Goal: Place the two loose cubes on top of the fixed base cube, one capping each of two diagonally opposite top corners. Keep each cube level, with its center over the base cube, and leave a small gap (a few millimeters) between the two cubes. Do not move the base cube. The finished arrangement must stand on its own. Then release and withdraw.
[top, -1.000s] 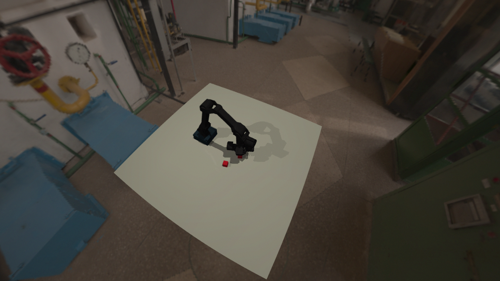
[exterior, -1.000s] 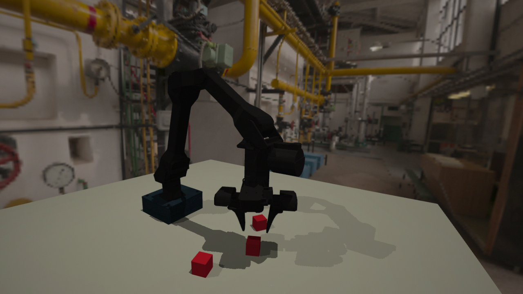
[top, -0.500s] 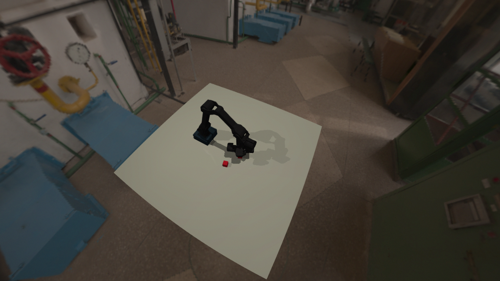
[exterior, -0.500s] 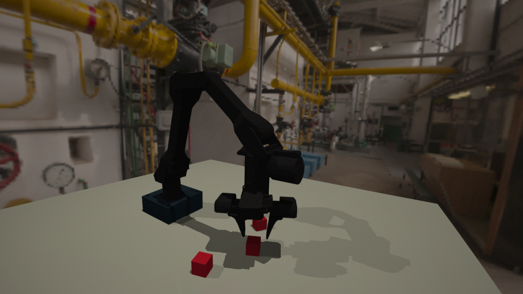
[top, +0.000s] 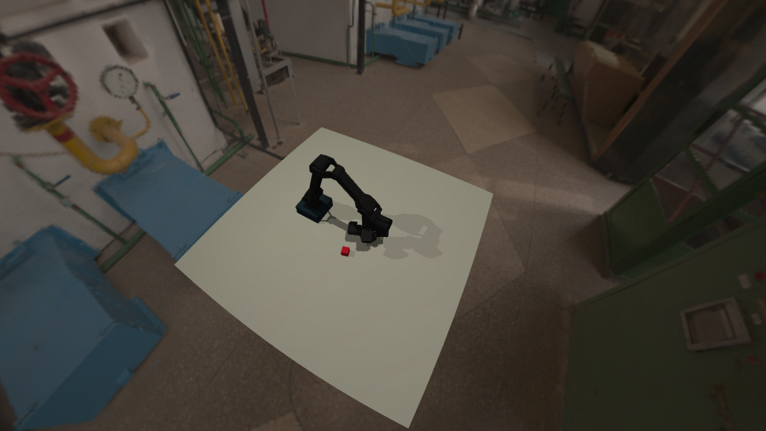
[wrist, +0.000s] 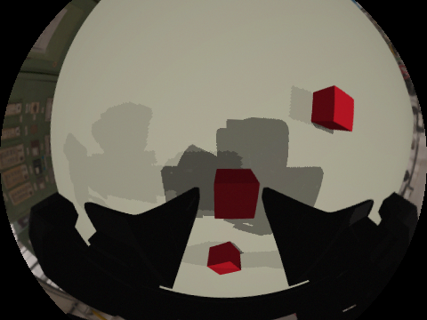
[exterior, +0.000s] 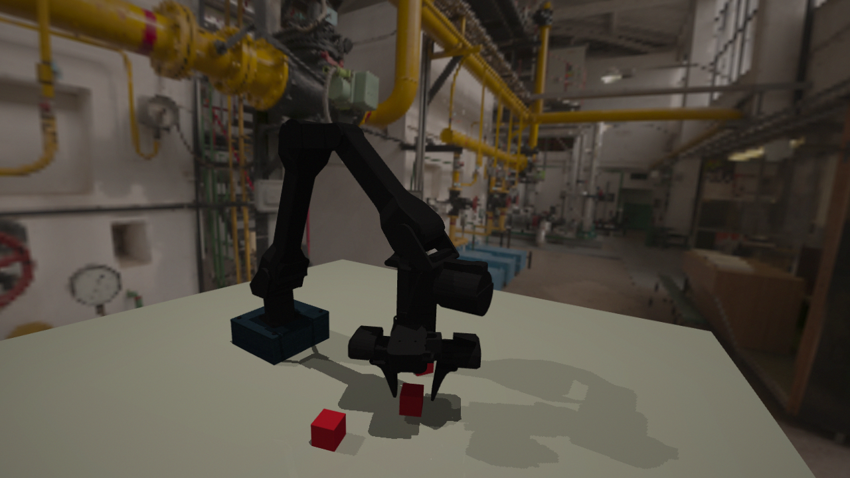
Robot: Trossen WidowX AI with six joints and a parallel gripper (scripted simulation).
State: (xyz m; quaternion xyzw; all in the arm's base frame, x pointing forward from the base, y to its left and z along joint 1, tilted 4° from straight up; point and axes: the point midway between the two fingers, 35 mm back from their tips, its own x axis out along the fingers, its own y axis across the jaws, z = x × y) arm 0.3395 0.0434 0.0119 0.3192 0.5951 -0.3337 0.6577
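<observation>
Stage: opening of the task; no stacking is done. Three red cubes all rest on the surface (exterior: pixel 148 380), apart from one another. Which is the fixed base cannot be told from appearance.

The gripper (exterior: pixel 413 397) is lowered over the middle cube (exterior: pixel 411 399), its jaws released and straddling the cube's upper part with clearance on both sides in the wrist view; nothing is grasped.

The near cube (exterior: pixel 328 429) sits beside it toward the camera; the far cube (exterior: pixel 425 370) is mostly hidden behind the gripper.

Outstanding: close, lift, place both loose cubes on opposite corners, release, withdraw.
</observation>
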